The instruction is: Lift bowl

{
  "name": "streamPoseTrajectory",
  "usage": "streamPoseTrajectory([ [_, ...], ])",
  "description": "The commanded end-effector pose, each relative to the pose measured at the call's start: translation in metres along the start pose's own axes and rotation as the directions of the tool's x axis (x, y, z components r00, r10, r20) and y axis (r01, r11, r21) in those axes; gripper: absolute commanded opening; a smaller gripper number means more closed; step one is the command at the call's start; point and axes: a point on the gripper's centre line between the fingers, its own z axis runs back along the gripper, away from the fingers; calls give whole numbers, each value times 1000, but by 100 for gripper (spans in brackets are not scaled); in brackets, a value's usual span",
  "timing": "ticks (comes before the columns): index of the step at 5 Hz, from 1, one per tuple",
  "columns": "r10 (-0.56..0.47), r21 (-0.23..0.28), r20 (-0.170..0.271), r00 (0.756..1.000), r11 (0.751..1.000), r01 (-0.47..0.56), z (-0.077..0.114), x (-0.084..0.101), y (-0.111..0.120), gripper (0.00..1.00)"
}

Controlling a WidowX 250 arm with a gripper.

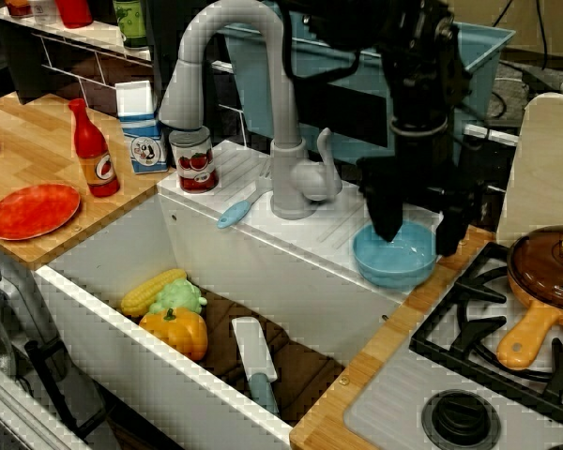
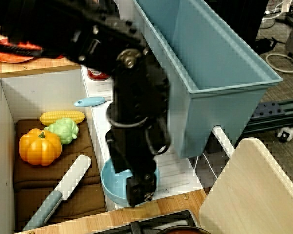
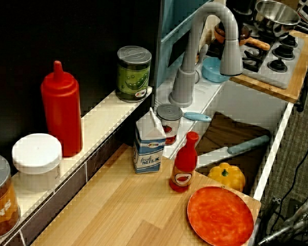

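Straddling the light-blue bowl (image 1: 394, 255), the gripper (image 1: 419, 234) stands with its two fingers apart, one dipping inside the bowl and the other outside the far rim, so a squeeze would likely pinch the wall between them; nothing is clamped yet; the bowl sits directly beneath the tool on the white drainboard (image 1: 300, 230), between the grey faucet (image 1: 277, 141) and the stove (image 1: 507, 356); it looks empty; below and to one side of the tool, the sink (image 1: 113, 309) holds a corn cob (image 1: 152, 291), a green vegetable (image 1: 178, 299), a pumpkin (image 1: 175, 331) and a knife (image 1: 255, 361); the orange-red plate (image 1: 33, 210) lies well apart, bare.
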Motion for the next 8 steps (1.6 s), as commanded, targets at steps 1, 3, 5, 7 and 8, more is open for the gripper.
streamPoseTrajectory([
  [1,35,4,73,997,999,-35,5,3,7,100],
  [3,81,-8,109,991,997,-81,-3,-2,13,100],
  [5,104,-5,111,988,995,-104,-12,-6,17,100],
  [7,122,-33,98,988,992,-119,-9,-8,21,100],
  [8,171,-52,110,979,985,-166,-8,-12,23,0],
])
